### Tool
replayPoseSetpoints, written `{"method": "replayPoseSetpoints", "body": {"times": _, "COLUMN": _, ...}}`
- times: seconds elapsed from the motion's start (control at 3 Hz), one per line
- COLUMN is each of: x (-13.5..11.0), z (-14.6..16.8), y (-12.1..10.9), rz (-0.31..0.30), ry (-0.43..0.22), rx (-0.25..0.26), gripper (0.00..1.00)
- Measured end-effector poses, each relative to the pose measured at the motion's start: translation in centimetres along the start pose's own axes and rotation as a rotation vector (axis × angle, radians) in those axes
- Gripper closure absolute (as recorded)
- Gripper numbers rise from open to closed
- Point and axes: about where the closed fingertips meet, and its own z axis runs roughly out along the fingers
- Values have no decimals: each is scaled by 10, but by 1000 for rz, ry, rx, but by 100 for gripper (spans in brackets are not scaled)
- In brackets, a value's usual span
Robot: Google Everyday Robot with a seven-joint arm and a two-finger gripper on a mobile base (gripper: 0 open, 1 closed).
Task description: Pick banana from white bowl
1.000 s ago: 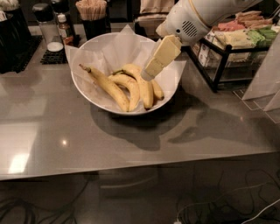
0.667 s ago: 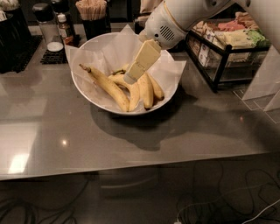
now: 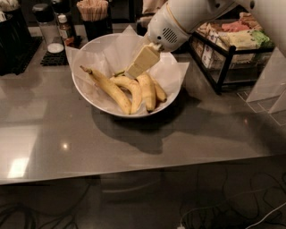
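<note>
The white bowl [image 3: 91,99], lined with crinkled white paper [image 3: 129,33], stands on the grey table at the back centre. Several yellow bananas [image 3: 132,93] lie side by side in it, and the longest one [image 3: 106,86] points its stem to the upper left. My gripper [image 3: 135,71], cream-coloured on a white arm [image 3: 172,24], reaches in from the upper right. Its tip is low inside the bowl, at the far ends of the middle bananas. No banana is lifted.
A black wire rack [image 3: 223,58] with snack packets stands close to the bowl's right. A cup of wooden sticks [image 3: 93,10], shakers [image 3: 44,22] and a black mat [image 3: 56,58] line the back left. The table's front edge [image 3: 134,172] runs across below.
My gripper has moved left and down, from over the bowl's right side into the bowl and onto the bananas' far ends. The bananas have not moved.
</note>
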Motion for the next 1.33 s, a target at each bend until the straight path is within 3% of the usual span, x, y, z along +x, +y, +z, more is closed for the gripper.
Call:
{"method": "replayPoseSetpoints", "body": {"times": 0.67, "x": 5, "z": 52, "y": 13, "rz": 9, "ry": -25, "rx": -120, "gripper": 28}}
{"method": "replayPoseSetpoints", "body": {"times": 1.33, "x": 1, "z": 77, "y": 15, "rz": 25, "ry": 0, "rx": -133, "gripper": 30}}
